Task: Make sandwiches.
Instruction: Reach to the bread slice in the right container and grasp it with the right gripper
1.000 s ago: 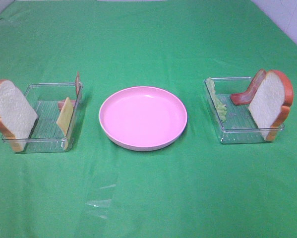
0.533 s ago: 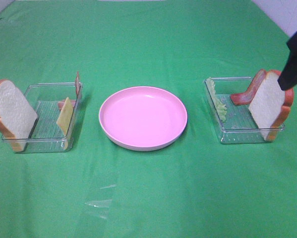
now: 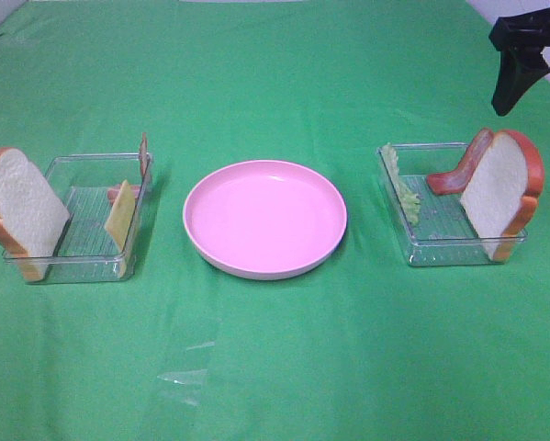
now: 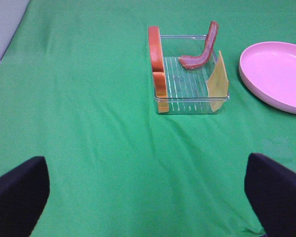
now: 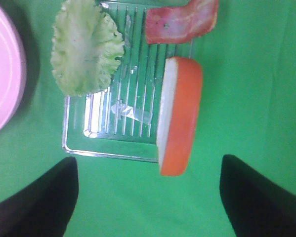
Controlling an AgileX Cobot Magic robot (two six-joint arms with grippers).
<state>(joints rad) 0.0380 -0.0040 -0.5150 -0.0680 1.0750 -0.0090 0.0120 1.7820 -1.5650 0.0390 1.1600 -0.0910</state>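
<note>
**Nothing stacked yet: every sandwich part sits in its tray**

The left gripper (image 4: 145, 165) hangs over the near-left part of the green cloth (image 3: 275, 367), its fingers spread wide with nothing between them. It is out of the high view.

The left tray (image 3: 91, 268) is a clear box. The left bread slice (image 3: 27, 211) leans on edge against its left wall, the cheese slice (image 3: 118, 220) stands against its right wall, and the left bacon strip (image 4: 199, 54) curls up at the far side.

In the middle, the pink plate (image 3: 265, 268) holds nothing, so no sandwich has been started. Judging from that, the whole build remains: a bread base, the fillings, and a closing slice.

The right tray (image 3: 449, 259) is also clear. The lettuce leaf (image 3: 405, 193) is propped against its left wall, the right bacon strip (image 3: 458, 170) is at the far side, and the right bread slice (image 3: 495, 197) stands on edge against the right wall.

The right gripper (image 5: 148, 165) is raised at the far right, apart from that tray. Its fingers are parted and it carries nothing.
</note>
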